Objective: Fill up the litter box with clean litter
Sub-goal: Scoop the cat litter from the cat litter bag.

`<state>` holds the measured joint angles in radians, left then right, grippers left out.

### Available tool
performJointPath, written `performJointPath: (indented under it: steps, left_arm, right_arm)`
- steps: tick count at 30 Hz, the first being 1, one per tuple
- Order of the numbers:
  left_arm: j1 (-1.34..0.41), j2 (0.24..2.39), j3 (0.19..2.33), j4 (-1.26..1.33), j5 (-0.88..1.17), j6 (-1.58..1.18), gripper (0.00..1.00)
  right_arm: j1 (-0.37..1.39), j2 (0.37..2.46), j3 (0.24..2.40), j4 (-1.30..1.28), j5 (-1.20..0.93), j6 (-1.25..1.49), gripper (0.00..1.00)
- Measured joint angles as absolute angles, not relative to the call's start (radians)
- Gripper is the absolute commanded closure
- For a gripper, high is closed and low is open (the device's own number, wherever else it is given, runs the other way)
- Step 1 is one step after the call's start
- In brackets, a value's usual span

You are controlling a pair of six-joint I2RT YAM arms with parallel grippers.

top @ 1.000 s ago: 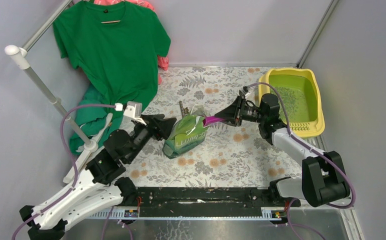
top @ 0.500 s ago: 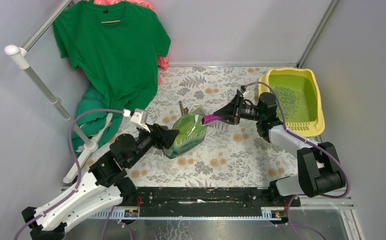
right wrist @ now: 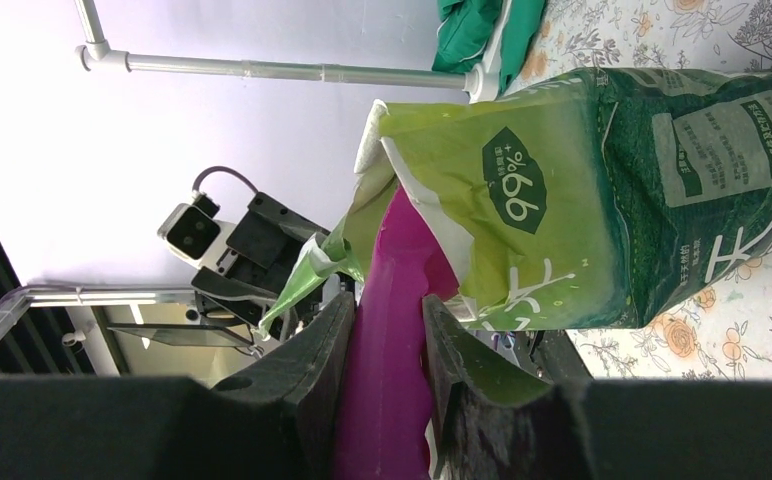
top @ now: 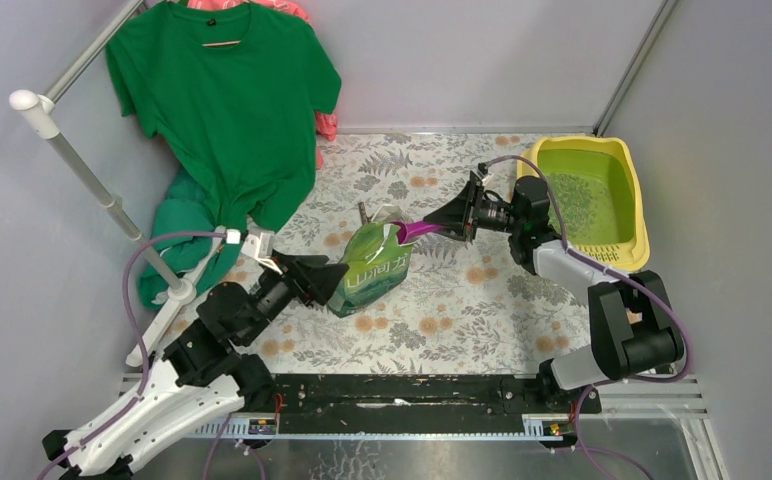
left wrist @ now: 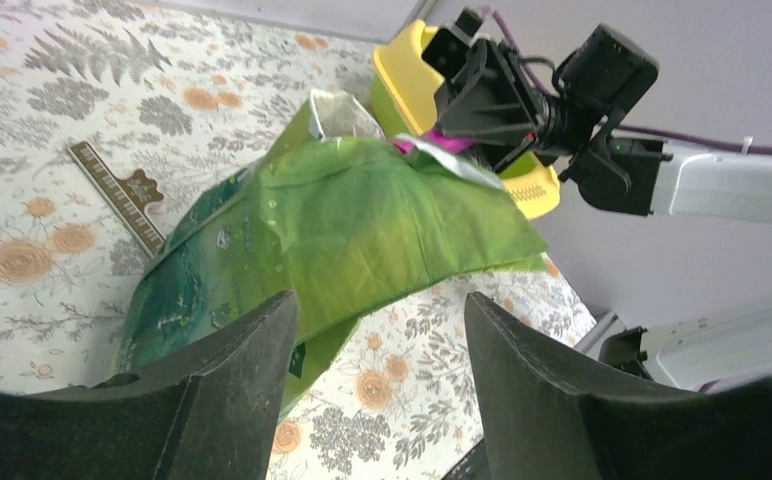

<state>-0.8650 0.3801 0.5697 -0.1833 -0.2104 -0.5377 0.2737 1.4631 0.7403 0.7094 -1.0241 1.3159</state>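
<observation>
We are finding the litter box (top: 602, 260) only thinly covered with clean litter (top: 584, 205). The right claw (top: 438, 222) is clamping the scoop (top: 412, 231) in the bag (top: 372, 265), and the left claw (top: 334, 272) is standing apart.

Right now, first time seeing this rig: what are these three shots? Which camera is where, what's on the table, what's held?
It is two robot arms bolted at the table's near edge, a left arm and a right arm, each ending in a two-finger pincer. The wide picture comes from a fixed camera above and behind them. The other two come from cameras on the wrists, so each shows its own black fingers at the bottom.

On the floral table are a green bag, slumped with its top open, and at the far right a yellow litter box with some green litter in it. A green T-shirt hangs on a rack at the left.

The right pincer is shut on a purple scoop, whose end goes into the bag's mouth. The left pincer is open at the bag's bottom end and holds nothing.
</observation>
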Motion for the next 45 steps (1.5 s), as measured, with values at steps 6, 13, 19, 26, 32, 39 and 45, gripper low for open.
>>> performJointPath:
  steps: [6, 13, 19, 26, 32, 39, 45]
  left_arm:
    - [-0.865, 0.397, 0.527, -0.184, -0.179, -0.544, 0.34]
    - [-0.865, 0.461, 0.521, -0.174, -0.164, -0.540, 0.34]
    - [-0.865, 0.543, 0.521, -0.147, -0.177, -0.513, 0.34]
    - [-0.869, 0.649, 0.525, -0.082, -0.223, -0.448, 0.88]
    - [-0.869, 0.693, 0.555, -0.078, -0.270, -0.401, 1.00]
    - [-0.869, 0.725, 0.580, -0.086, -0.335, -0.355, 1.00]
    - [-0.790, 0.728, 0.582, -0.075, -0.309, -0.341, 1.00]
  right_arm:
    - [0.274, 1.471, 0.751, 0.710, -1.028, 1.316, 1.00]
    - [0.275, 1.480, 0.754, 0.718, -1.033, 1.318, 1.00]
    - [0.278, 1.493, 0.754, 0.732, -1.034, 1.323, 1.00]
    - [0.279, 1.494, 0.754, 0.738, -1.034, 1.322, 1.00]
    - [0.279, 1.494, 0.754, 0.731, -1.026, 1.322, 1.00]
    - [0.280, 1.499, 0.760, 0.722, -1.002, 1.319, 1.00]
    - [0.282, 1.504, 0.804, 0.671, -0.962, 1.295, 1.00]
